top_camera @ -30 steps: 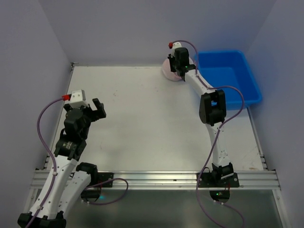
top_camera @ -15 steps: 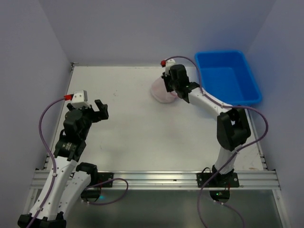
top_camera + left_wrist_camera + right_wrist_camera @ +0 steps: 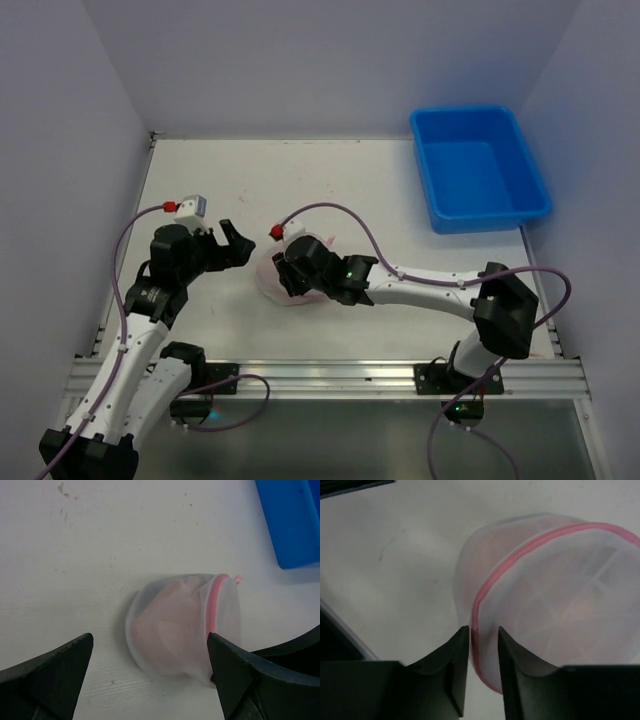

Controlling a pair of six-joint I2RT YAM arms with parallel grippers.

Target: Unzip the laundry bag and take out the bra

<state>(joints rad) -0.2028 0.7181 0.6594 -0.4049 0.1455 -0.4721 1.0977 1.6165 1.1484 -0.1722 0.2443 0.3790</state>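
**Progress: nothing opened yet**

Right gripper (image 3: 482, 632) had its fingers drawn nearly together, but opening, over the laundry bag (image 3: 170, 630) near its pink zipper trim (image 3: 214, 600). Left gripper (image 3: 235, 243) hovered just beside the bag with its fingers spread wide, touching nothing. The bag lay on its side on the table (image 3: 350, 200), between the two grippers and well apart from the blue bin (image 3: 480, 170). The trim looked unbroken along the stretch in view, so the zipper seemed shut. The bra (image 3: 157, 627) showed only as a pale pink mass through the mesh, wholly inside. By that reading, both steps were left: running the zipper open, then drawing the bra out.
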